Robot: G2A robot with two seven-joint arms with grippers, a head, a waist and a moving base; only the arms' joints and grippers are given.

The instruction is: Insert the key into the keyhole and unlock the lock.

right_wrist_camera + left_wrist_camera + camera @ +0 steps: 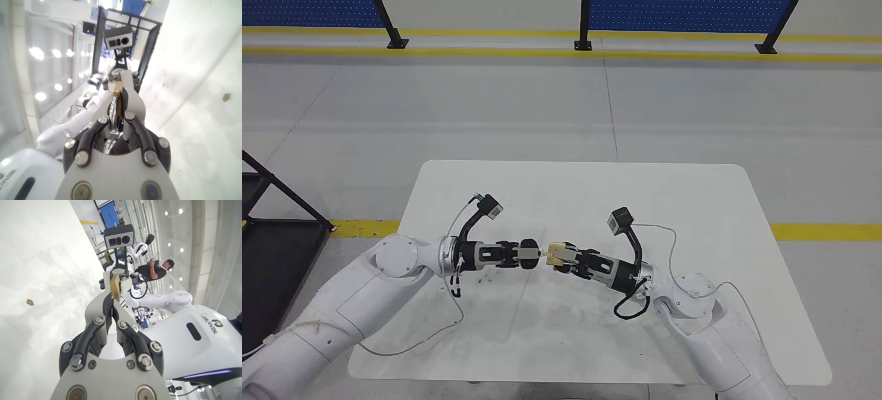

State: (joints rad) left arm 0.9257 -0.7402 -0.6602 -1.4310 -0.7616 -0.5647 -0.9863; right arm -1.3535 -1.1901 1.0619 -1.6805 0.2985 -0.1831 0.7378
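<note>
Both arms meet above the middle of the white table [662, 200]. My right gripper [572, 259] [121, 92] is shut on the brass lock [560, 253] [117, 88], whose chrome shackle [114, 111] lies back between the fingers. My left gripper [530, 252] [111, 299] is shut on a small silver key [113, 296], of which just the tip shows past the black pads. That tip touches the near face of the lock [115, 286]. How far the key sits in the keyhole is hidden.
A small brown speck [29, 302] [226, 97] lies on the bare tabletop below the grippers. A black frame cart [272, 225] stands off the table's left side. The table surface around both arms is free.
</note>
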